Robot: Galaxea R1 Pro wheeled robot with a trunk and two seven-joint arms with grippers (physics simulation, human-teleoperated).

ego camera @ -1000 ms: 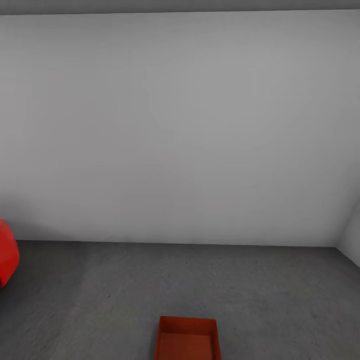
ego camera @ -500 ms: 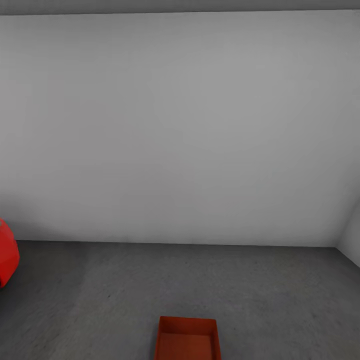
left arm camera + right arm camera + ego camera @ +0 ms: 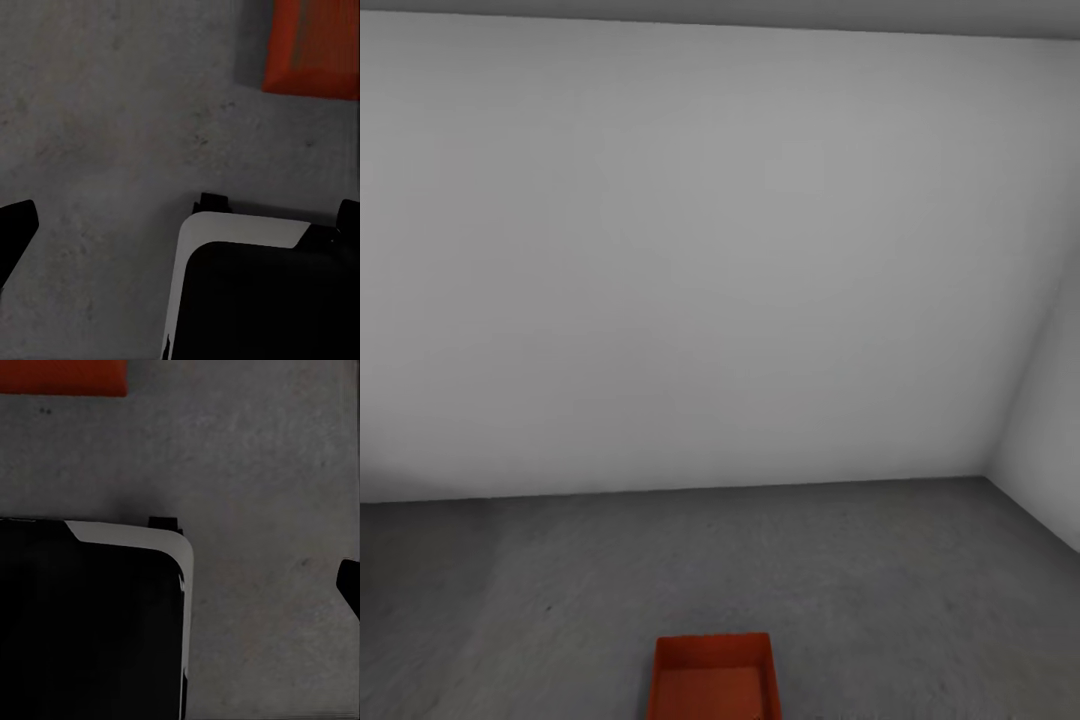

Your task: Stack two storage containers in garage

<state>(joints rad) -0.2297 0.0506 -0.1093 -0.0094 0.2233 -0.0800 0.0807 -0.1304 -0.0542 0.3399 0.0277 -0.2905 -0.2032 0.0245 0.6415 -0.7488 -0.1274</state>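
an orange-red, thin-walled, open-topped square storage container (image 3: 712, 677) sits on the dark grey, rough concrete floor (image 3: 860, 580) of the garage, at the near edge of the head view and a little left of centre, well apart from the plain white-grey back wall (image 3: 700, 260). a second white-grey side wall (image 3: 1050, 440) meets the back wall at the far right corner. only 1 container is in sight here.

the container stands upright, mouth facing up, its sides roughly square to the back wall. being about as deep as it is wide, it has no clear long axis, though its near part is cut off by the picture's edge.

in the left wrist view an orange-red wall of the container (image 3: 315, 49) shows over bare floor, beyond the robot's black and white base (image 3: 255, 292); in the right wrist view a strip of the same orange-red (image 3: 61, 376) shows beyond the base (image 3: 90, 622). so the container seems to lie ahead of the base and between the 2 arms, neither arm clearly nearer. judging from that, a 2-handed move on it would call for both arms reaching forward and down.

a dark tip shows at the edge of each wrist view, but i cannot tell whether either gripper is parted or closed; nothing appears to be held.
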